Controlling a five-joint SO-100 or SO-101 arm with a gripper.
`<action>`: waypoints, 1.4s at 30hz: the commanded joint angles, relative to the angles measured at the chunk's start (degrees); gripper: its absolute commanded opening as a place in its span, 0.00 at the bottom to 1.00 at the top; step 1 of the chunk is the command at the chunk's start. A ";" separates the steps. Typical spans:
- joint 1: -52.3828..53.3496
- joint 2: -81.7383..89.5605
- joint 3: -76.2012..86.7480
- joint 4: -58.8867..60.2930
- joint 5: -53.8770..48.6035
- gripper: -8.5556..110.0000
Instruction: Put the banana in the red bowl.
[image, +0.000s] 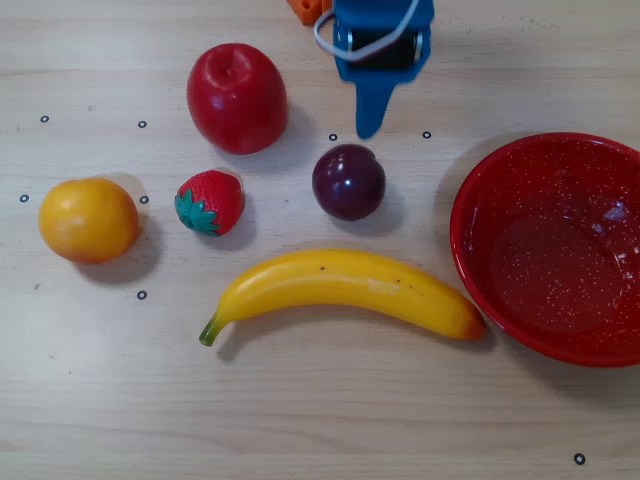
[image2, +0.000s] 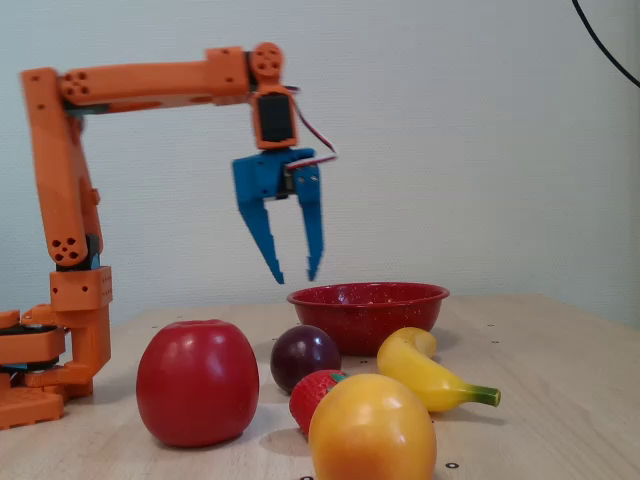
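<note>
The yellow banana (image: 345, 287) lies on the wooden table, green stem at the left, orange-tinged end touching or nearly touching the red bowl (image: 480, 205) at the right. In the fixed view the banana (image2: 425, 370) lies in front of the bowl (image2: 367, 305). My blue gripper (image: 372, 125) enters the overhead view from the top edge, above and behind the banana. In the fixed view the gripper (image2: 295, 275) hangs in the air, pointing down, open and empty, well above the fruit.
A red apple (image: 237, 97), a dark plum (image: 348, 181), a strawberry (image: 211, 202) and a round orange fruit (image: 88, 219) stand behind and left of the banana. The orange arm base (image2: 55, 340) stands at the left in the fixed view.
</note>
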 joint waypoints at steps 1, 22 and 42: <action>-2.11 0.09 -7.82 1.76 -1.05 0.20; -5.10 -17.23 -15.21 -9.93 2.20 0.49; -3.16 -26.89 -17.14 -18.19 2.37 0.50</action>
